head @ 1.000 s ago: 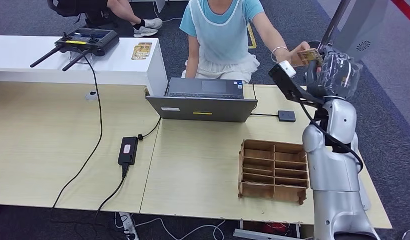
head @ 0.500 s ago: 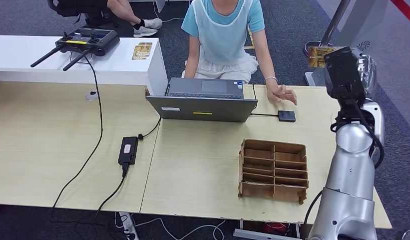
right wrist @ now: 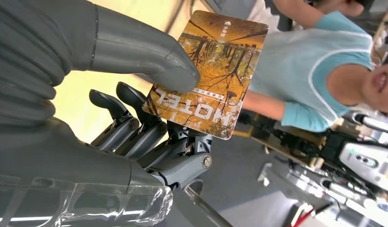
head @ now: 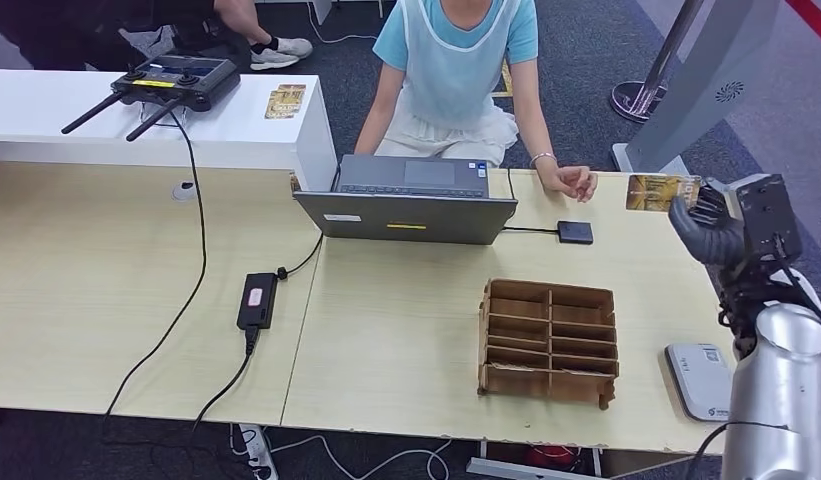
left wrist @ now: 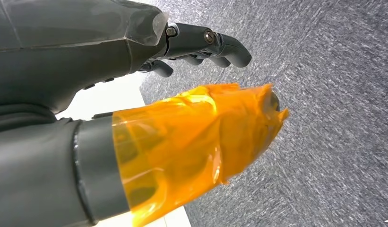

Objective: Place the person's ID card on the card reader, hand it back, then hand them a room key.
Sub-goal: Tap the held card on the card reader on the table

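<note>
My right hand (head: 708, 225) pinches an orange card (head: 662, 191) above the table's right end, past the far right corner of the wooden box. The right wrist view shows the thumb (right wrist: 149, 56) pressing the card (right wrist: 215, 71), printed HOTEL, against the darker fingers. A white card reader (head: 698, 378) lies flat near the table's front right corner, below and nearer than the card. The person (head: 451, 70) sits behind the laptop, one hand (head: 576, 182) resting on the table. My left hand (left wrist: 111, 94) hangs over grey carpet, holding nothing, its thumb wrapped in orange tape.
A wooden divided box (head: 548, 340) stands left of the reader. A grey laptop (head: 406, 200) has a small black pad (head: 574, 232) cabled to it. Cards (head: 284, 100) and a black controller (head: 171, 80) lie on the white counter (head: 106, 130). A power brick (head: 256, 300) and cables cross the table.
My right arm has swung down and to the right with the card, away from the person. The person's hand let go and dropped to the table. The white reader is uncovered.
</note>
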Available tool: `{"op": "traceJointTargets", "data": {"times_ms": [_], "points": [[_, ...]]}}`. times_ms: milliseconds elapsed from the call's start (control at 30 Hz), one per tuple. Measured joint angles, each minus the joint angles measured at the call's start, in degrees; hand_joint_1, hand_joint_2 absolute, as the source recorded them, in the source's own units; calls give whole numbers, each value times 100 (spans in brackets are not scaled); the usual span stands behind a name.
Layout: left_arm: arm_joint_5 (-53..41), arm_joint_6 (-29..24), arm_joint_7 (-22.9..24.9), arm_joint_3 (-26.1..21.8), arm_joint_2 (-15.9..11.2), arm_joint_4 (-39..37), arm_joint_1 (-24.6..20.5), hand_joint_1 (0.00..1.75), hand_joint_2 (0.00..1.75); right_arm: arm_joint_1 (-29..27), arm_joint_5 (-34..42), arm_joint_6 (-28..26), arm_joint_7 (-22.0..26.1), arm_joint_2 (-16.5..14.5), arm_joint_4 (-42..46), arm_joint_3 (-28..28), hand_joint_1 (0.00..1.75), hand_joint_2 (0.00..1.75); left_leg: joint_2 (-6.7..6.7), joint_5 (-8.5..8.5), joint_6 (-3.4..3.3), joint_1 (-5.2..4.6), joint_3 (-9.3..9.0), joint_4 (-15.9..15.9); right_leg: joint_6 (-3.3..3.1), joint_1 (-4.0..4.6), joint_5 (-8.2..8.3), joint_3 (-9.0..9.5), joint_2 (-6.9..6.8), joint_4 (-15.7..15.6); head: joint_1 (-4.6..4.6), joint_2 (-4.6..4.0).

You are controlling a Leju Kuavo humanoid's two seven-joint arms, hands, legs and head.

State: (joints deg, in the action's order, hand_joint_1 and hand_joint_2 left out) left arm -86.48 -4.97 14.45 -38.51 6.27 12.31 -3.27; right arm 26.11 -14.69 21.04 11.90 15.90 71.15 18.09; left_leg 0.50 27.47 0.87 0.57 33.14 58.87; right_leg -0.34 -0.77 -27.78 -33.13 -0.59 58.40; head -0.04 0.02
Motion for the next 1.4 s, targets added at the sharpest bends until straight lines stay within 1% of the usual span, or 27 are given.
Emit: {"op": "traceJointTargets", "data": {"times_ms": [167, 300, 433, 600, 800, 900, 1067, 1400], "points": [[49, -3, 8, -151, -4, 0, 13, 0, 0, -813, 1238, 507, 140, 740, 16, -17, 175, 175, 17, 2, -2, 0, 8, 1, 5, 0, -5, 0, -17, -1, 0, 0], [54, -1, 41, -249, -21, 0, 13, 0, 0, -1422, 1861, 768, 94, 1221, 127, 21, 175, 175, 13, 6, -7, -1, 8, 0, 6, -1, -5, -2, -14, -1, -1, -1], [42, 3, 55, -300, -31, 0, 13, 0, 0, -1896, 2512, 1032, -23, 1650, 279, 59, 175, 175, 12, 6, -8, -1, 8, 0, 6, -1, -6, -3, -13, -1, -1, -2], [-7, 2, 55, -361, -36, 0, 11, 0, 0, -2354, 3109, 1199, -193, 2136, 465, 90, 175, 175, 9, 6, -9, -1, 6, 0, 6, -2, -6, -2, -9, -1, -2, 0], [-50, -1, 55, -393, -43, 0, 9, 0, 0, -2770, 3456, 1315, -464, 2688, 598, 162, 175, 175, 5, 6, -9, -3, 6, 1, 6, -3, -6, -2, -5, -1, -2, -1], [-79, -1, 54, -393, -44, 0, 7, 0, 0, -2899, 3565, 1319, -630, 2911, 605, 162, 175, 175, 4, 6, -9, -4, 5, 1, 6, -5, -6, -3, -4, -1, -1, 0], [-125, -1, 33, -393, -44, 0, 6, 0, 0, -3027, 3653, 1307, -763, 3169, 548, 158, 175, 175, 3, 6, -9, -4, 4, 1, 6, -5, -5, -3, -3, -1, -1, -1], [-190, -13, 20, -393, -44, 0, 4, 0, 0, -3119, 3568, 1192, -786, 3263, 205, 104, 175, 175, 2, 6, -9, -3, 3, 0, 6, -4, -6, -3, -1, -1, -2, 0]]}}
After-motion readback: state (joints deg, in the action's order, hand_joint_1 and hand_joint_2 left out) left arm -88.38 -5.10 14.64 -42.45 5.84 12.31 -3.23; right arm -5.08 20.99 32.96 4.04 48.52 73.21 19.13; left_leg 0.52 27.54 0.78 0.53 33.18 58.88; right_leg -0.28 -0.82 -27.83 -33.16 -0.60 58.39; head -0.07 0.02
